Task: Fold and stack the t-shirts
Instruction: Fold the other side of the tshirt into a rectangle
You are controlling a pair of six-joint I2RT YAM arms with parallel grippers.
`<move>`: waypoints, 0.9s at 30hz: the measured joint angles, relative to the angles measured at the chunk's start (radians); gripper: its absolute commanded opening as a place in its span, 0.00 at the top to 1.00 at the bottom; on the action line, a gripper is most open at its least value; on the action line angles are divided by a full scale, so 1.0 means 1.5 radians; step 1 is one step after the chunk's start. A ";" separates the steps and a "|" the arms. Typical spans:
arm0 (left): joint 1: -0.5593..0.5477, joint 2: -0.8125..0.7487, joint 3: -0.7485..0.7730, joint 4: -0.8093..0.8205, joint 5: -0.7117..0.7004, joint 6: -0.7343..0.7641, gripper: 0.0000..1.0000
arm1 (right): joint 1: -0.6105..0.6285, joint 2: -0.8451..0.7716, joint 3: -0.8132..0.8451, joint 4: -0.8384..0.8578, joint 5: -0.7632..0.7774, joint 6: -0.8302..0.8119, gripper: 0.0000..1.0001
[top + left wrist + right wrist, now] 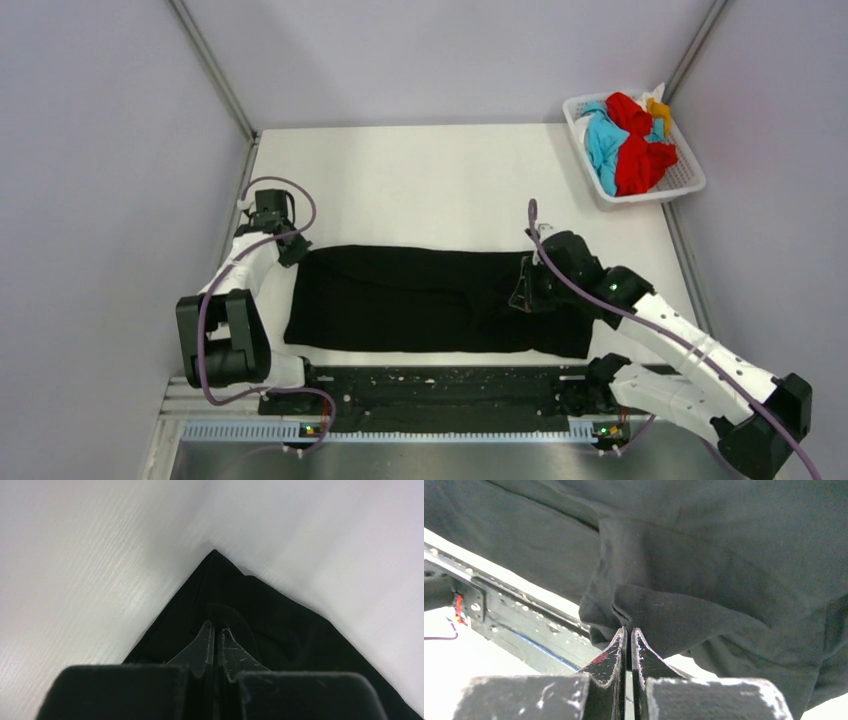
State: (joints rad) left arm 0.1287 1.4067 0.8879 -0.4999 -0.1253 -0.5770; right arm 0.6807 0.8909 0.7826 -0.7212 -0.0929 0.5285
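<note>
While the black shirt (420, 300) lies flat in the middle of the frame, the left gripper (215, 628) pinches its left corner and the right gripper (628, 630) pinches a fold on its right. The other shirts (640, 160) sit in the basket (655, 197), upper right.

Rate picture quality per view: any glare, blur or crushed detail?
Top external: even light, sharp, though the black shirt shows little detail. Left wrist: sheen on the table, shirt detail crushed, left gripper base blurred. Right wrist: brighter exposure, shirt folds readable, right gripper base out of focus.
</note>
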 measured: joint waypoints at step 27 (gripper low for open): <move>0.000 -0.034 0.074 -0.162 -0.170 -0.096 0.01 | 0.003 -0.026 -0.077 -0.028 0.056 0.062 0.10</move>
State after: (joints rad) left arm 0.1287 1.3563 0.9993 -0.7425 -0.3801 -0.7216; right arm 0.6857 0.8513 0.6666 -0.7635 -0.0086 0.6209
